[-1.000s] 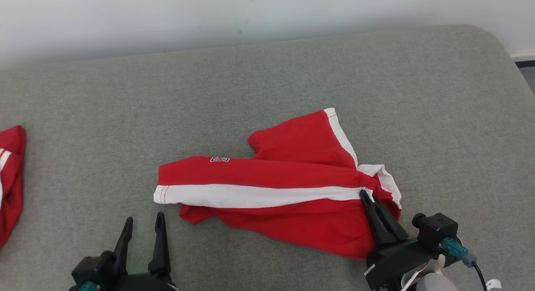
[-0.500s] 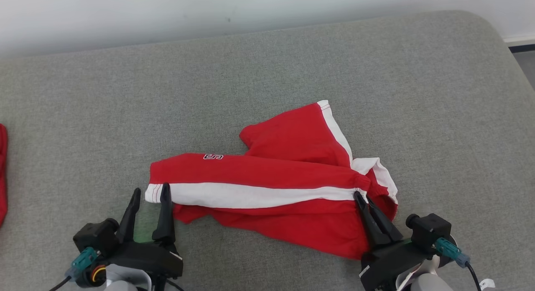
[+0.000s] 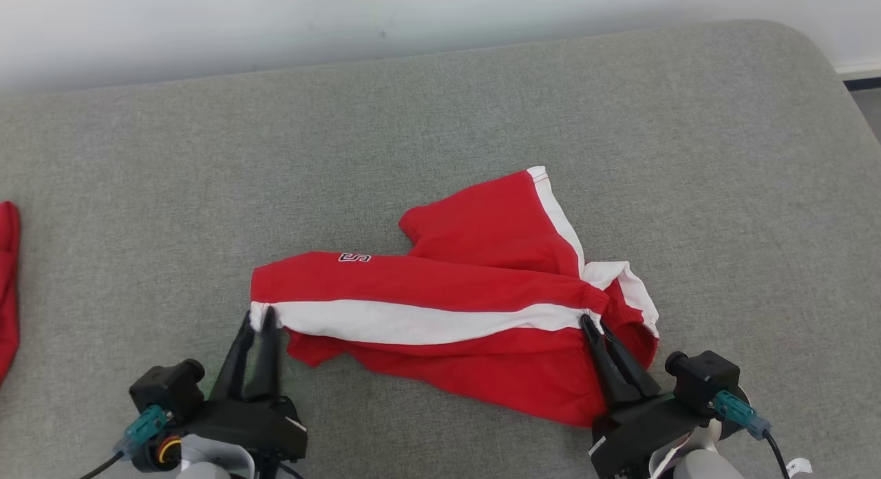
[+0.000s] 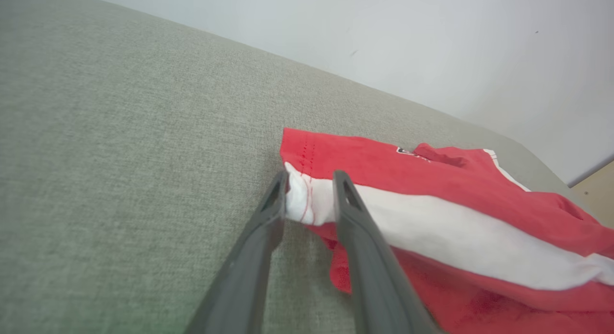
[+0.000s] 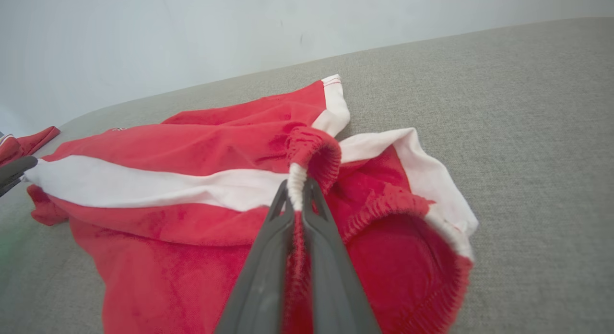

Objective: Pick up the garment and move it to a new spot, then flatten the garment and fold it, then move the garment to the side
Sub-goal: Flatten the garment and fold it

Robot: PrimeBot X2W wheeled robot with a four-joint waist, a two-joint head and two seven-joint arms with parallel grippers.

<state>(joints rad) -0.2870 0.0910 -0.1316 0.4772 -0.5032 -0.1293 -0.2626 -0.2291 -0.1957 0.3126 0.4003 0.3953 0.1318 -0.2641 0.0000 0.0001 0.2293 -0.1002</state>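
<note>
While right gripper [image 3: 595,323] pinches the garment [image 3: 440,286], left gripper [image 3: 258,317] perhaps grips it too.

On the garment [image 3: 447,286], far-left part of its red band: a small white-outlined mark [image 3: 354,258] of two blocky characters, seemingly upside down, one like an S, not surely readable. On a white tag [image 3: 798,467] at the near right: tiny dark print, illegible.

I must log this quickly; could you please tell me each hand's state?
Left hand: open, astride the white hem of the garment.
Right hand: closed on the garment's waistband.
</note>
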